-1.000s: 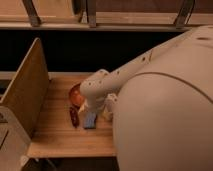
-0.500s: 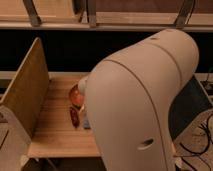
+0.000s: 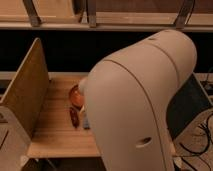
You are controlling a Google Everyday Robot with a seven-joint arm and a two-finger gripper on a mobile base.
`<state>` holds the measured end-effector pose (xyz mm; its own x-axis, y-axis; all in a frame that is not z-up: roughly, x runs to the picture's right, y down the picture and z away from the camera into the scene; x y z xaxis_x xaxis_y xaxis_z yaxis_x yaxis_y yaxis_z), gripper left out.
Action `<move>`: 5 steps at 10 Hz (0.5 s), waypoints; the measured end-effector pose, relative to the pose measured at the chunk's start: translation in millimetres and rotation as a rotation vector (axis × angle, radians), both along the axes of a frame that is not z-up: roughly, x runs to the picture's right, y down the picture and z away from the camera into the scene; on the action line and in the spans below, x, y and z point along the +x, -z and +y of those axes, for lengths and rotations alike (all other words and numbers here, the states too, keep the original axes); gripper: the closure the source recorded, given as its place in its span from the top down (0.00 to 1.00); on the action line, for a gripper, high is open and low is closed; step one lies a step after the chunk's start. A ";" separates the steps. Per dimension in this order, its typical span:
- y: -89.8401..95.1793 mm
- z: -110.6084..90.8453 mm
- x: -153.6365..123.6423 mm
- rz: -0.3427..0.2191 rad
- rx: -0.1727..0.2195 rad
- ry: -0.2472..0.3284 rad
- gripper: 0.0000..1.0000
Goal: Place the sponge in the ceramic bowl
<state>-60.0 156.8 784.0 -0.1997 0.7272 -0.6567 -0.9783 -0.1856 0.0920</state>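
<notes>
Gripper hidden behind arm [image 3: 145, 100]; bowl [image 3: 75, 95] & sponge [image 3: 85, 121] at arm edge

A second ago the robot arm [image 3: 145, 100] reached in from the right as a slim white link, its end down by the ceramic bowl [image 3: 75, 96] and the sponge [image 3: 86, 121]. Since then its large rounded white shell has swung in front of the camera and now fills the middle and right of the view. The gripper has gone out of sight behind this shell. The bowl, earlier mostly open to view, still shows as a broad orange-brown part at the shell's left edge. The sponge has shrunk to a thin blue-grey sliver just below it. The right part of the wooden tabletop [image 3: 55, 135] is now covered too.
</notes>
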 end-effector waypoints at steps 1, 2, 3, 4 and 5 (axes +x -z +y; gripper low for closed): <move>-3.1 9.0 -1.6 -0.003 -0.020 0.011 0.80; -5.5 15.4 -5.2 -0.009 -0.035 0.019 0.80; -9.4 21.8 -9.7 -0.015 -0.051 0.029 0.80; -13.6 26.9 -12.3 -0.016 -0.064 0.039 0.80; -19.2 30.3 -14.6 -0.015 -0.073 0.049 0.80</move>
